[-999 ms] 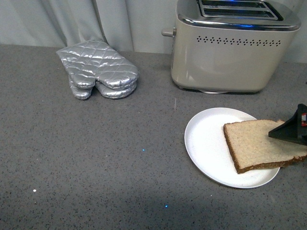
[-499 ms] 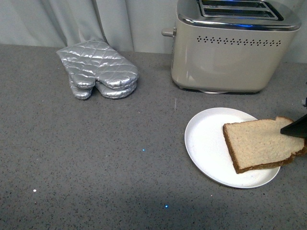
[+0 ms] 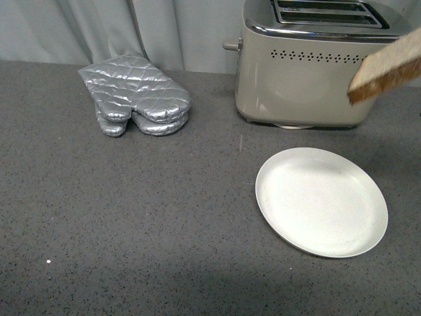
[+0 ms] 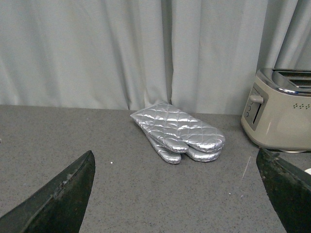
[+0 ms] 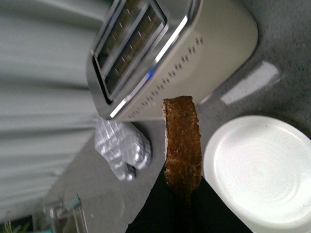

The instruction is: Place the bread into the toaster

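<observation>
Jutting from the right hand (image 5: 183, 190); bread (image 5: 182, 138) pinched edgewise.

Front view looks down; left wrist low, level (right wrist rolled, nearer) — all share toaster (image 3: 309, 79), mitt (image 3: 135, 95).

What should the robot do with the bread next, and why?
Probably raise the bread a little and carry it over the slots of the toaster. The right gripper holds it clear of the plate, but it is not yet above them.
</observation>
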Tool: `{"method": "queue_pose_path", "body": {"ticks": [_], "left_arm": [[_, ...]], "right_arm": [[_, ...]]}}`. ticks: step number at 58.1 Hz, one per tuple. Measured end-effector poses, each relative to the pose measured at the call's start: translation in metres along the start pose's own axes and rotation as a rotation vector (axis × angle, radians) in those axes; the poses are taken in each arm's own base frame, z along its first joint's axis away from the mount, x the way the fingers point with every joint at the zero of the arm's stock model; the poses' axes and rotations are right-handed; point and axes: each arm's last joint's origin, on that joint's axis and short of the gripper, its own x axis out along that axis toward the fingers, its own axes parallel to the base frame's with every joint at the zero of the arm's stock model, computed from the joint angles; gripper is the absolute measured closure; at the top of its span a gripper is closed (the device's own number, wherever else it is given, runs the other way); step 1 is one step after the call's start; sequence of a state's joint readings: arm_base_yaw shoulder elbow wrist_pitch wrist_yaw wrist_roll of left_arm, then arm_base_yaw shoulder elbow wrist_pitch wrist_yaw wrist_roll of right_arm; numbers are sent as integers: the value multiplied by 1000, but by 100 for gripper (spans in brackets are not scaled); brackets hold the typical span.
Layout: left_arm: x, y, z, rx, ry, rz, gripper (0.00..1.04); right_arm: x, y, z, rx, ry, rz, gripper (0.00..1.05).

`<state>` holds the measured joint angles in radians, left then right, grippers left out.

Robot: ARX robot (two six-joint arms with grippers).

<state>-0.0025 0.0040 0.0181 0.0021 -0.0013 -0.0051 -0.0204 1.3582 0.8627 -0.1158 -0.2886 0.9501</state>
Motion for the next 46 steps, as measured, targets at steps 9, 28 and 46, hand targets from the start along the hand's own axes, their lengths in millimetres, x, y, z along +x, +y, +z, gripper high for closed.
{"method": "queue_pose_path", "body": {"ticks": [9, 28, 46], "left_arm": [[0, 0, 0, 0, 0, 0, 7], [0, 0, 0, 0, 0, 0, 7], [0, 0, 0, 0, 0, 0, 7]], "right_arm": [[-8, 43, 5, 46, -220, -21, 103], [32, 101, -3, 224, -452, -114, 103], [80, 125, -18, 380, -443, -165, 103]]}}
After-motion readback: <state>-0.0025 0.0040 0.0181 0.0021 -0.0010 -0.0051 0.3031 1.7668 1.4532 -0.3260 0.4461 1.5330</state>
